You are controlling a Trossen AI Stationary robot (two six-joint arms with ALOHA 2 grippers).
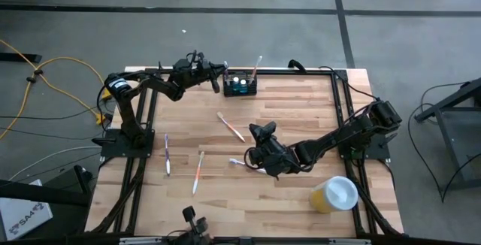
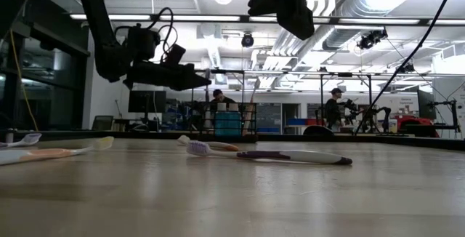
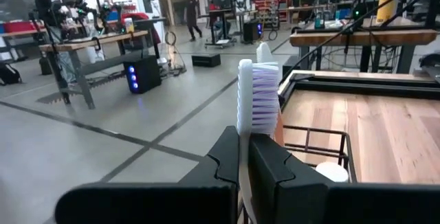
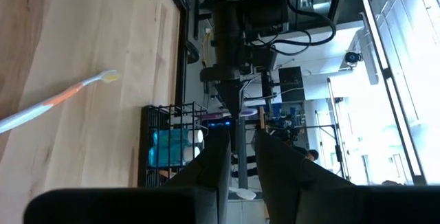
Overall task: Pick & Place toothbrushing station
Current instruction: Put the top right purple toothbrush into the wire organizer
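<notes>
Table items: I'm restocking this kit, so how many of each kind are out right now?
Toothbrushes lying on the table: 4
Toothbrush standing in the caddy: 1
Toothbrush held in the left gripper: 1
Black caddy: 1
Yellow cup: 1
Total: 8

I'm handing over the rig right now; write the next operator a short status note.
Left gripper: jaws shut on a white toothbrush, beside the caddy at the table's far edge.
Right gripper: raised mid-table, holding nothing visible.
Done: one brush stands in the caddy.
Left: slot the held brush, then four more lying on the table.
</notes>
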